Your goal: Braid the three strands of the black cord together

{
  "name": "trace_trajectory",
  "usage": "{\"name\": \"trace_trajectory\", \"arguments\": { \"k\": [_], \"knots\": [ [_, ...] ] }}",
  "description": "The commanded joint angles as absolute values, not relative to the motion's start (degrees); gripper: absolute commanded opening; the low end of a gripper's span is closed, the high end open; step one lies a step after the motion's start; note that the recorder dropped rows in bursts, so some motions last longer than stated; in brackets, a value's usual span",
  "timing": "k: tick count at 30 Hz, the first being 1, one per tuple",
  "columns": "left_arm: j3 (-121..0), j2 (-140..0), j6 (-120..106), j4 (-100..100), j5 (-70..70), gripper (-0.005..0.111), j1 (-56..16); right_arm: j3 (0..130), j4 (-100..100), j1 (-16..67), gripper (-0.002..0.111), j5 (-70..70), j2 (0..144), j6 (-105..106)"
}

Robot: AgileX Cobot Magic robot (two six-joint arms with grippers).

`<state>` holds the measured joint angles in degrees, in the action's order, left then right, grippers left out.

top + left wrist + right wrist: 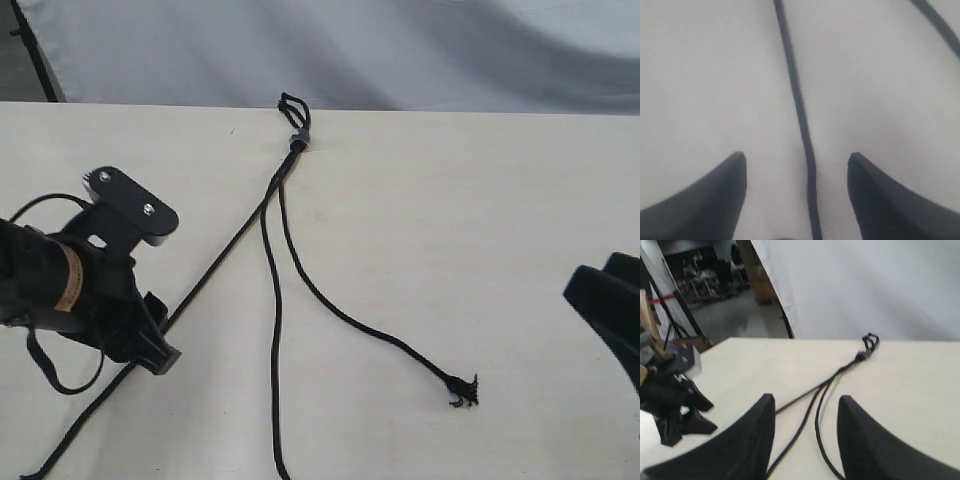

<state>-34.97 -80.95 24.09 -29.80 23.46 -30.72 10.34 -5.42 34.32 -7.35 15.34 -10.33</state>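
Note:
The black cord lies on the pale table, with its short loops (292, 105) and grey band (298, 137) at the far edge. Three strands fan out from the band. The left strand (215, 262) runs diagonally under my left gripper (155, 345). The middle strand (275, 340) runs straight toward the near edge. The right strand (340, 310) curves to a frayed tip (463, 390). My left gripper (797, 160) is open low over the table, and the left strand (800, 110) lies loose below its fingers. My right gripper (805, 402) is open and empty, off to the right (597, 277).
A white backdrop (400, 50) hangs behind the table's far edge. A robot cable (60, 385) loops beside the left arm. In the right wrist view the left arm (675, 405) stands on the table, with a cluttered room (700, 280) beyond.

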Motion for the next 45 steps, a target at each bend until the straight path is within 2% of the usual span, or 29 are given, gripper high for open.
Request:
{"name": "trace_trajectory", "arguments": {
  "k": [1,7,10,15,23,36,38,42,45],
  "knots": [
    [-34.23,-73.53,24.66,-26.97,25.45,0.057,-30.6,17.64,-6.12,35.58,0.04,-13.7,30.97,-10.34],
    [-29.89,-68.83,25.98,-26.57,25.32,0.057,-30.6,31.46,-8.98,47.77,0.04,-21.85,55.77,-6.18],
    [-28.47,-68.41,27.28,-26.71,25.6,0.057,-30.6,40.91,-8.52,57.03,0.04,-28.11,75.22,-6.02],
    [-28.47,-68.41,28.51,-26.71,25.99,0.057,-30.6,50.91,-7.41,62.78,0.04,-35.64,94.92,-5.07],
    [-28.47,-68.41,28.65,-26.71,25.99,0.057,-30.6,53.3,-6.74,64.09,0.04,-35.94,102.56,-4.91],
    [-28.47,-68.41,28.43,-26.71,25.89,0.057,-30.6,53.3,-5.68,64.09,0.039,-33.99,106.45,-0.5],
    [-28.47,-68.41,28.43,-26.71,25.89,0.057,-30.6,53.3,-5.0,64.09,0.032,-33.99,106.56,-0.41],
    [-28.47,-68.41,28.43,-26.71,25.89,0.057,-30.6,53.3,-2.32,64.09,0.003,-34.26,106.44,-0.41],
    [-28.47,-68.41,28.43,-26.71,25.89,0.057,-30.6,53.65,0.68,64.09,0.0,-36.09,105.24,-0.52]
  ]
}}
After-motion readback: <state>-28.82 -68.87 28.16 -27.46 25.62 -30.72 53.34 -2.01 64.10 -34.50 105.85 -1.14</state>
